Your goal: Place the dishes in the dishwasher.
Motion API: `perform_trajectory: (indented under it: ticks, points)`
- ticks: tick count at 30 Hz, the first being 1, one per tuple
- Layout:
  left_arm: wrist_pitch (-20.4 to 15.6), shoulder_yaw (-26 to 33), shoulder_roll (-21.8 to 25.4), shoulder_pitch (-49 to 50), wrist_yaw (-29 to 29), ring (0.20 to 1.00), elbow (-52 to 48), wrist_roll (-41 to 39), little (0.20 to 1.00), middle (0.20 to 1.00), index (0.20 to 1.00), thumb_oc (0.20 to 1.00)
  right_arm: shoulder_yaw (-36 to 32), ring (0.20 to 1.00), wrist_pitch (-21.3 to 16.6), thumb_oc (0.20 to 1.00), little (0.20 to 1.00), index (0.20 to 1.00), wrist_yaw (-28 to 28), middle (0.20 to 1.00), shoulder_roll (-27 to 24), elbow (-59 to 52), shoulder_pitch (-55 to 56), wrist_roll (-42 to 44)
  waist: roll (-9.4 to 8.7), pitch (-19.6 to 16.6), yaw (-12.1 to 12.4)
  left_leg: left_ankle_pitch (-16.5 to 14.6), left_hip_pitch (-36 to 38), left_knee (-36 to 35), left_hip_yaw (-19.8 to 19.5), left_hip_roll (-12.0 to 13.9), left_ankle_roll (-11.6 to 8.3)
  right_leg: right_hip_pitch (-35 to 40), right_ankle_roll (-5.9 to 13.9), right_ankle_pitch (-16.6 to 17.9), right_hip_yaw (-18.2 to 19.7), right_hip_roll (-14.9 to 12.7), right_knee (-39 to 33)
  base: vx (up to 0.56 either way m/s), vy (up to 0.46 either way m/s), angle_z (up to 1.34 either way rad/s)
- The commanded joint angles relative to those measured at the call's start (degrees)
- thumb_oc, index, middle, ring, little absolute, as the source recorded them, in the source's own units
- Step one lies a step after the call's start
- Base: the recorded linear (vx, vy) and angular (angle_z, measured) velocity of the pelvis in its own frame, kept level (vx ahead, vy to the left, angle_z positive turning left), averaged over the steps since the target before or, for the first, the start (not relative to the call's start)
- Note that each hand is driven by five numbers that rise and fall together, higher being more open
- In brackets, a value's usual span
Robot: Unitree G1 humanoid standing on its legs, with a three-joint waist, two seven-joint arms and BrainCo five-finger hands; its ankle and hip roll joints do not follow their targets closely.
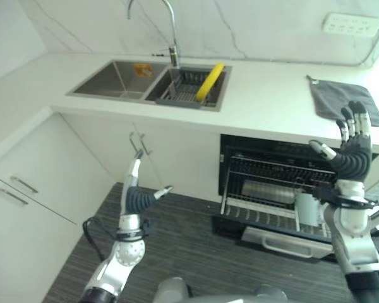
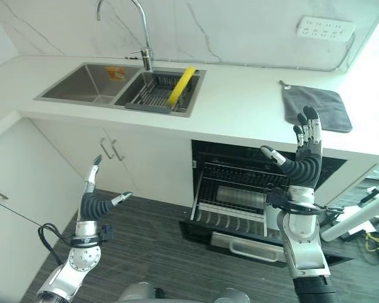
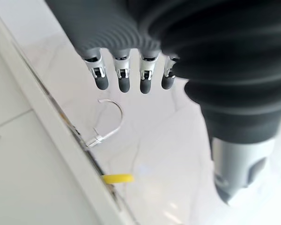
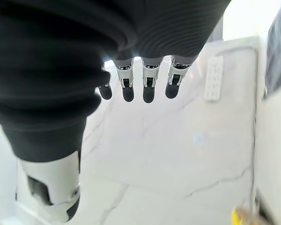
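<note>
A yellow plate (image 1: 210, 81) leans in the far sink's dark rack (image 1: 188, 88), its lower part hidden. The open dishwasher's pulled-out wire rack (image 1: 271, 208) holds a pale cup-like container, hard to make out. Left hand (image 1: 139, 197) and right hand (image 1: 352, 154) hover empty, fingers straight.

A home kitchen: a white counter (image 1: 265, 95) with a double sink (image 1: 123, 79) and tap (image 1: 170, 25), marble-look wall (image 1: 252, 25), white cabinets (image 1: 44, 183), and an open dishwasher (image 1: 278, 189) with its rack (image 1: 271, 208) pulled out.

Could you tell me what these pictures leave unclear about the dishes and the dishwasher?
- Dishwasher interior: dark under the counter in both eye views.
- Rack contents: partly hidden by the right hand.
- Yellow dish: lower part hidden inside the sink basket.
- Orange item in the sink: too small to identify.
</note>
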Motion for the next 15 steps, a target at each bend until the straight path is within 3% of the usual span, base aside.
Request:
perform_trajectory:
  ticks: [1, 5, 8, 10, 12, 13, 15]
  points:
    - [-1.71, 6.21, 3.71, -2.26, 0.31, 1.0, -8.46, -5.0, 1.0, 1.0, 1.0, 1.0, 1.55, 1.0, -5.82, 1.0, 1.0, 1.0, 3.98, 1.0, -2.19, -2.16, -4.77, 0.96, 0.59, 5.13, 0.57, 1.77, 9.2, -11.67, -0.23, 1.99, -0.92, 0.55, 5.75, -0.69, -5.26, 1.7, 4.73, -0.08, 0.366, -0.71]
    - [-0.67, 8.89, 4.6, -4.08, -7.23, 1.0, -11.36, -10.03, 1.0, 1.0, 1.0, 1.0, 0.81, 1.0, -5.79, 1.0, 1.0, 1.0, 2.94, 1.0, -2.9, -3.81, -3.71, -0.29, 1.67, 3.39, 0.34, 3.18, 8.81, -14.84, -0.22, -0.26, 0.61, 0.53, 3.22, -9.31, -6.88, 12.18, 8.83, -0.05, 0.28, -0.39]
    - [0.72, 9.34, 4.3, -4.49, -8.26, 1.0, -12.12, -10.86, 1.0, 1.0, 1.0, 1.0, 0.46, 1.0, -6.2, 1.0, 1.0, 1.0, 3.75, 1.0, -3.77, -3.0, -4.1, 0.08, 1.15, 2.39, 0.51, 3.32, 9.01, -16.41, -1.11, -3.3, 1.1, 2.15, 1.71, -12.29, -8.08, 18.43, 6.12, 0.0, 0.143, 0.13]
    - [0.73, 9.79, 4.15, -3.88, -9.11, 1.0, -12.43, -11.6, 1.0, 1.0, 1.0, 1.0, 0.35, 1.0, -6.65, 1.0, 1.0, 1.0, 4.78, 1.0, -4.02, -2.58, -4.16, 0.95, 0.89, 2.04, 0.58, 3.3, 9.35, -16.97, -1.8, -4.62, 1.29, 2.39, 1.36, -12.27, -8.18, 20.33, 4.29, 0.01, 0.029, 0.04]
    - [0.05, 10.55, 3.6, -2.96, -9.33, 1.0, -12.83, -10.89, 1.0, 1.0, 1.0, 1.0, 0.35, 1.0, -7.7, 1.0, 1.0, 1.0, 5.94, 1.0, -3.99, -2.36, -4.39, 1.59, 1.14, 1.55, 0.89, 3.63, 9.15, -17.2, -1.63, -4.36, 0.65, 4.27, -0.65, -15.37, -9.05, 21.59, 0.36, -0.01, -0.061, -0.3]
    - [0.13, 10.52, 3.35, -2.87, -10.2, 1.0, -12.44, -10.85, 1.0, 1.0, 1.0, 1.0, 0.55, 1.0, -7.32, 1.0, 1.0, 1.0, 6.48, 1.0, -4.12, -2.51, -4.6, 1.95, 0.95, 1.32, 0.85, 3.26, 8.94, -16.38, -2.01, -4.8, 0.5, 4.55, -0.76, -15.1, -8.3, 22.34, -1.9, -0.01, -0.099, -0.32]
    - [-0.68, 10.16, 3.4, -2.92, -11.61, 1.0, -11.81, -11.67, 1.0, 1.0, 1.0, 1.0, 0.62, 1.0, -6.99, 1.0, 1.0, 1.0, 8.1, 1.0, -4.63, -2.62, -4.88, 4.2, 0.63, 1.2, 0.45, 0.6, 8.41, -11.39, -1.31, -5.12, 0.29, 4.97, -1.64, -15.97, -7.79, 22.48, -3.37, 0.0, -0.067, -0.17]
